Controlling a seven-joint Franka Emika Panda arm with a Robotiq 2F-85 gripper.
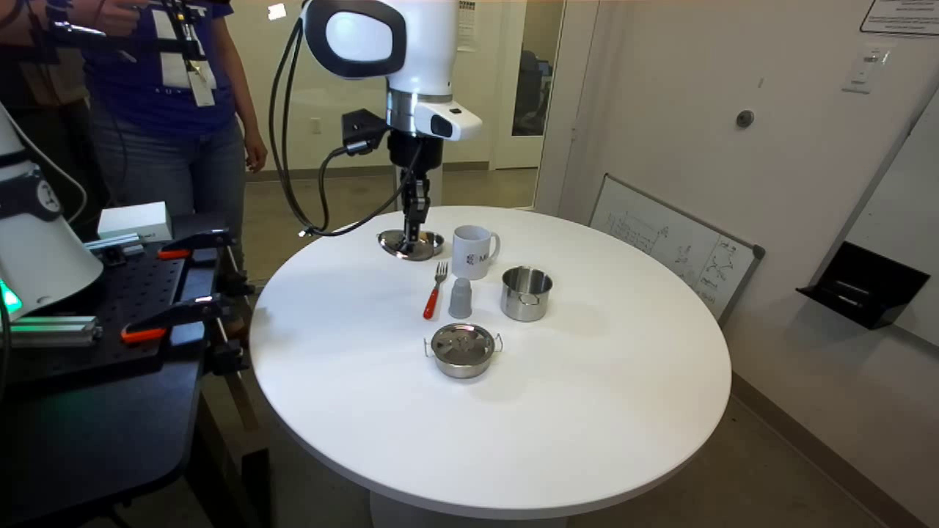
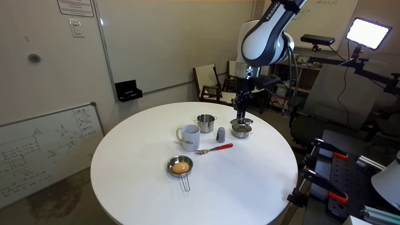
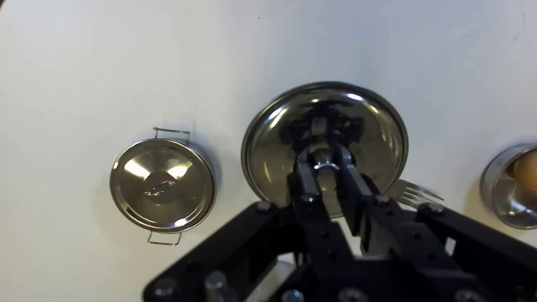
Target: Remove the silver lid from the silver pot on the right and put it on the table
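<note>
Wrist view: the silver lid (image 3: 272, 147) hangs over the table (image 3: 201, 63), its handle (image 3: 326, 166) clasped by the gripper (image 3: 324, 156), a fork (image 3: 413, 193) poking out beneath at right. Set straight down, I'd fear, it could land on that fork, tip and slide.

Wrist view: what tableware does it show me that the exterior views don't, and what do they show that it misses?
Only the wrist view shows the loop handle of the silver lid, held in the gripper; from outside it can't be made out.

Only the exterior views show the open silver pot and the red end of the fork.

Both show the lid, the covered pot, the fork's tines and the pan; its egg shows in an exterior view and partly in the wrist view.
</note>
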